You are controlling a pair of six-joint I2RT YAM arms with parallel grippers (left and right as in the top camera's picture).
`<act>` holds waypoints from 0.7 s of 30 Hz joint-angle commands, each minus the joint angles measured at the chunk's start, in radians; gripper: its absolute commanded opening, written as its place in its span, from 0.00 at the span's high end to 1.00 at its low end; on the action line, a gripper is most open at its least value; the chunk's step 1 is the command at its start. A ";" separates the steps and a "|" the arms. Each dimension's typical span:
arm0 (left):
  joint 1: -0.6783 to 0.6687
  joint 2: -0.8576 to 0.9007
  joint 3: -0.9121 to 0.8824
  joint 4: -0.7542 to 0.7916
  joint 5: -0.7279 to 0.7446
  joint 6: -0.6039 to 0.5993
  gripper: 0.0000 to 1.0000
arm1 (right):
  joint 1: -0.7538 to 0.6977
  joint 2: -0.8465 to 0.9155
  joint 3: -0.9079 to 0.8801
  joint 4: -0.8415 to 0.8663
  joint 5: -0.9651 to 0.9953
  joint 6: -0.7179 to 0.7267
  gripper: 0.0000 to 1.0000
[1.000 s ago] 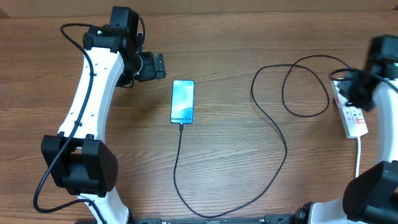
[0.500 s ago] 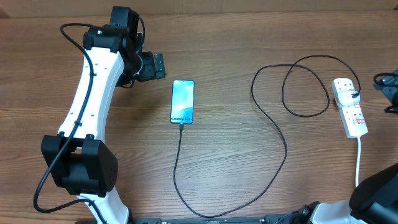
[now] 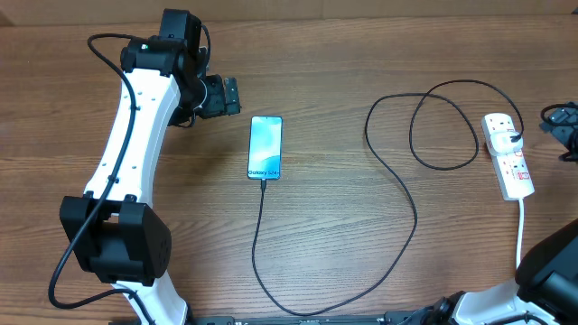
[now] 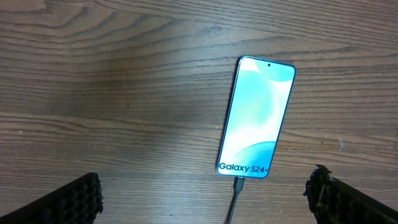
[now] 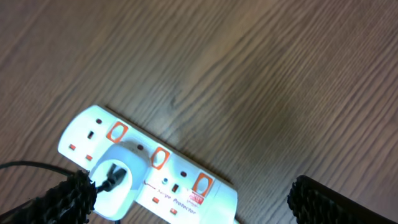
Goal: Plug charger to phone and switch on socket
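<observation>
The phone (image 3: 265,148) lies flat mid-table with its screen lit; the left wrist view has it (image 4: 256,124) ahead of my fingers. The charger's black cable (image 3: 397,181) has its tip (image 4: 237,184) in the phone's lower end. It loops across the table to a plug (image 5: 115,177) seated in the socket (image 3: 508,167). My left gripper (image 3: 230,96) hovers up and left of the phone, open and holding nothing (image 4: 205,186). My right gripper (image 3: 562,126) is at the table's right edge beside the socket (image 5: 149,165), its jaws wide apart and holding nothing (image 5: 193,196).
The socket's thick white cord (image 3: 521,230) runs down to the table's near edge at the right. The charger cable makes a wide loop (image 3: 442,126) left of the socket. Bare wood surrounds the phone.
My right gripper has pulled off the socket toward the right edge and opened. The socket now shows fully from overhead. The left arm, phone and cable have not moved.
</observation>
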State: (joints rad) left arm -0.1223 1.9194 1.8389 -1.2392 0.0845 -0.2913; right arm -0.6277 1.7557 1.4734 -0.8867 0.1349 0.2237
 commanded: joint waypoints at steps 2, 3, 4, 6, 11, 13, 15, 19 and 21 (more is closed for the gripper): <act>0.004 -0.016 0.006 -0.002 -0.010 -0.001 0.00 | -0.008 0.053 0.011 -0.020 0.007 0.065 0.00; 0.004 -0.016 0.006 -0.002 -0.010 -0.001 0.00 | -0.008 0.062 0.011 -0.023 0.007 0.065 0.00; 0.004 -0.016 0.007 -0.002 -0.010 -0.001 0.00 | -0.008 0.069 0.011 -0.023 0.007 0.065 0.00; 0.004 -0.016 0.006 -0.002 -0.010 -0.001 0.01 | -0.013 0.076 0.011 -0.023 0.019 0.126 0.00; 0.004 -0.016 0.007 -0.002 -0.010 -0.001 0.01 | -0.050 0.076 0.003 -0.039 0.022 0.266 0.00; 0.004 -0.016 0.007 -0.002 -0.010 -0.001 0.00 | -0.064 0.076 0.000 -0.034 0.016 0.278 0.00; 0.004 -0.016 0.007 -0.002 -0.010 -0.001 0.00 | -0.064 0.077 -0.001 -0.040 -0.006 0.278 0.00; 0.004 -0.016 0.007 -0.002 -0.010 -0.001 0.00 | -0.064 0.079 -0.002 -0.016 -0.105 0.257 0.00; 0.004 -0.016 0.007 -0.002 -0.010 -0.001 0.00 | -0.064 0.084 -0.002 -0.020 -0.102 0.229 0.00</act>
State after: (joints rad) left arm -0.1223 1.9194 1.8389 -1.2392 0.0845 -0.2913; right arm -0.6926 1.8339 1.4731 -0.9081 0.0765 0.4709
